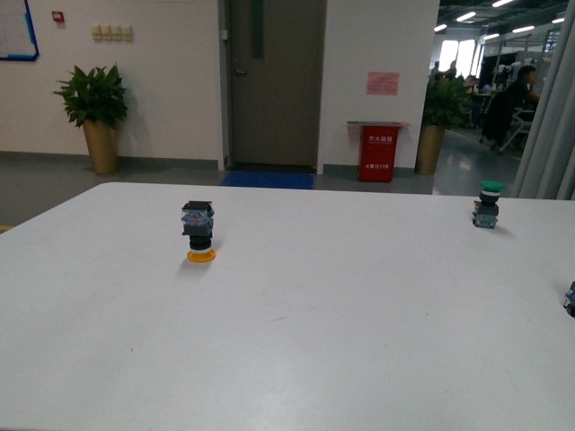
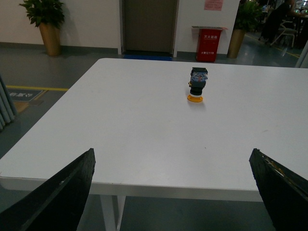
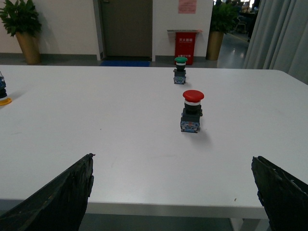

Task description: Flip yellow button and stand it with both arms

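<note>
The yellow button (image 1: 200, 233) stood upside down left of centre in the front view. Its cap sat flat on the white desk (image 1: 296, 341) and its blue-grey block was on top. The left hand (image 2: 172, 154) was spread wide and held nothing. The button stood well ahead of it, roughly in line with the gap between its fingers, with open desk surface between them. The right hand (image 3: 172, 159) was also spread wide and empty. A red button (image 3: 192, 111) stood upright ahead of it, and a green button (image 3: 180, 70) stood farther back. In the front view the green one appeared at the right, well apart from the yellow one.
</note>
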`<state>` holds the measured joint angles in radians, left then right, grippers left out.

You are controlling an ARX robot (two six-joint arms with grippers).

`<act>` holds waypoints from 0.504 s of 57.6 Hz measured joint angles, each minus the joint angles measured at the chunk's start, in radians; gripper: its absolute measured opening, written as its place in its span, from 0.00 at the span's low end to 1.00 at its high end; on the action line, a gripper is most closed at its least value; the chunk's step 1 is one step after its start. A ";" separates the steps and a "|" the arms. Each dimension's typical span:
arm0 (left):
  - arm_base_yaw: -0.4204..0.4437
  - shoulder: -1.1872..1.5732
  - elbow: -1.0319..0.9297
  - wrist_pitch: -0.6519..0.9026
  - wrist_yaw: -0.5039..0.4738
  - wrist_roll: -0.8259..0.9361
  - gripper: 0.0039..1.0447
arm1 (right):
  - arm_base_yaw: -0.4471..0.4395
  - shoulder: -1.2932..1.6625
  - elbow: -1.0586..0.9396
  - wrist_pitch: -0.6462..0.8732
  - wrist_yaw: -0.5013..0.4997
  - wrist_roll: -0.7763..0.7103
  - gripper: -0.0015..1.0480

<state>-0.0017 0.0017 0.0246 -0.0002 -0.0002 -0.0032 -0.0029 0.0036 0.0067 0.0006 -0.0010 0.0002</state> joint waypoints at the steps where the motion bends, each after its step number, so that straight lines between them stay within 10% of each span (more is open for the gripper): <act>1: 0.000 0.000 0.000 0.000 0.000 0.000 0.94 | 0.000 0.000 0.000 0.000 0.000 0.000 0.93; 29: 0.000 0.000 0.000 0.000 0.000 0.000 0.94 | 0.000 0.000 0.000 0.000 0.000 0.000 0.93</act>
<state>-0.0017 0.0017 0.0246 -0.0002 -0.0006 -0.0032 -0.0029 0.0036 0.0067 0.0006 -0.0010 0.0002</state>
